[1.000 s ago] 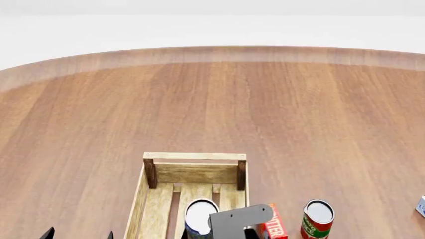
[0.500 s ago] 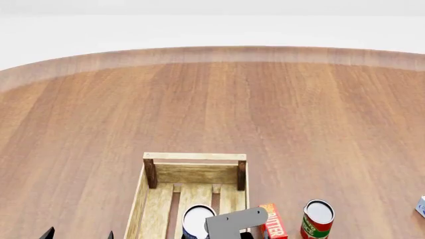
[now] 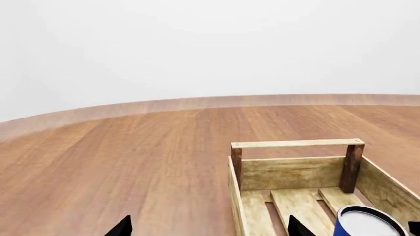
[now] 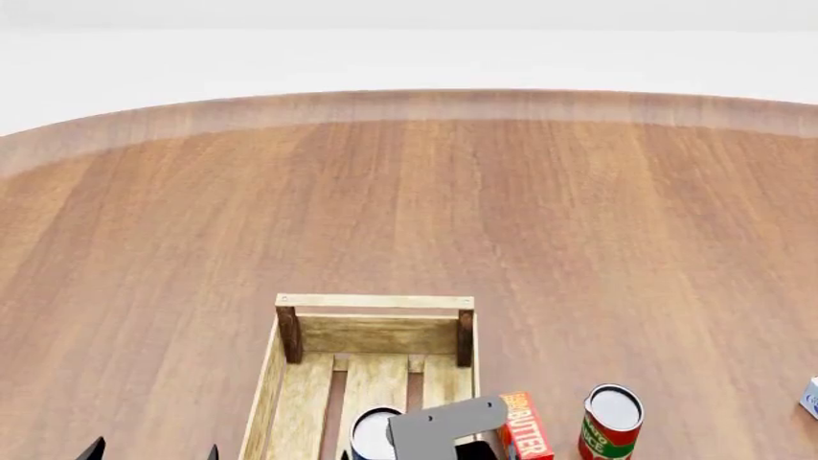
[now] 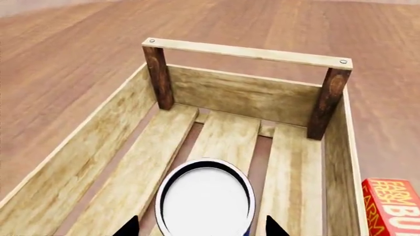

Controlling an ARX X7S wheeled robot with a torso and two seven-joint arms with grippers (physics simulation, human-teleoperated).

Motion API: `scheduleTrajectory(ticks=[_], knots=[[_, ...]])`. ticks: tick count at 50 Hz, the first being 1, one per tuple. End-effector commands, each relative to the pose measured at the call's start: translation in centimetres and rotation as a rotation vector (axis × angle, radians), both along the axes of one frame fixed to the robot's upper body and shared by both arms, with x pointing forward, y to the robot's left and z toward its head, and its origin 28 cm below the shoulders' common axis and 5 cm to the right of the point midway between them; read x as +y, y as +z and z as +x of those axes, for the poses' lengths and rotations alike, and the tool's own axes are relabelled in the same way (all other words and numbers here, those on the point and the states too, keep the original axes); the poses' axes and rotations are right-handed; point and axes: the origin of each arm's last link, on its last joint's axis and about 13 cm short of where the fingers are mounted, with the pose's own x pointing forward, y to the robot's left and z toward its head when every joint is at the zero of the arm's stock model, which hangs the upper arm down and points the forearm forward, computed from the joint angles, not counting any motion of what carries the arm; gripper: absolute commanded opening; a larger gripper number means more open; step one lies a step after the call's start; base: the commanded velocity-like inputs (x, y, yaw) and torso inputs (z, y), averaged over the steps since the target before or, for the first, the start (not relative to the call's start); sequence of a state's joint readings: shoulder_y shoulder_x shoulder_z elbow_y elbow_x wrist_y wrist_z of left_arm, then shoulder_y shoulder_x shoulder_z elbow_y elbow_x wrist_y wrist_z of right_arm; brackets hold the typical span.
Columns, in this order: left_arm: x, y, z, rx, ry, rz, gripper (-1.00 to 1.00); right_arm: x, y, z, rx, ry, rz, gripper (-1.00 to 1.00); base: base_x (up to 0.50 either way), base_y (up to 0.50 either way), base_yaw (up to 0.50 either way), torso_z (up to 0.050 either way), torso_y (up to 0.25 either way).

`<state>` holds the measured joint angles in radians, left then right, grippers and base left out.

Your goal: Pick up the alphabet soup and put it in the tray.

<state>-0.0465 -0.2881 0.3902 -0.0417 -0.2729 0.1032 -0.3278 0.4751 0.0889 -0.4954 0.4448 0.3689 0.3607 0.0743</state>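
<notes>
Now the right pincer (image 5: 200, 228) straddles the alphabet soup (image 5: 205, 199) over the tray (image 5: 246, 93) slats, grip unconfirmed; letting go early risks toppling against the wall beyond.

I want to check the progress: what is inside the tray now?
Inside the tray stands the alphabet soup, upright between the right gripper fingers. Its bottom is hidden, so contact with the slats is unclear.

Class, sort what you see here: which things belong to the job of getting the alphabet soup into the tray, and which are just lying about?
Part of the job:
- alphabet soup, upright inside the tray's walls
- tray, the slatted wooden crate
- right end effector, its fingertips either side of the can

Just lying about:
- red butter box, beside the tray
- red-and-green can
- left end effector, idle over the table
</notes>
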Motion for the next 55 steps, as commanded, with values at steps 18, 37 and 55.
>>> scheduleTrajectory(ticks=[18, 37, 55], knots=[[0.0, 0.1, -0.1, -0.004, -0.002, 0.000, 1.00, -0.8, 2.1, -2.0, -0.058, -0.023, -0.006, 1.00, 0.00, 0.00, 0.00, 0.000, 0.000], [0.1, 0.4, -0.1, -0.022, 0.005, 0.009, 1.00, -1.0, 5.4, -3.9, -0.165, -0.016, 0.006, 1.00, 0.00, 0.00, 0.00, 0.000, 0.000], [0.3, 1.6, -0.3, -0.054, 0.025, -0.002, 1.00, -1.4, 8.5, -6.1, -0.272, -0.027, 0.031, 1.00, 0.00, 0.00, 0.00, 0.000, 0.000]])
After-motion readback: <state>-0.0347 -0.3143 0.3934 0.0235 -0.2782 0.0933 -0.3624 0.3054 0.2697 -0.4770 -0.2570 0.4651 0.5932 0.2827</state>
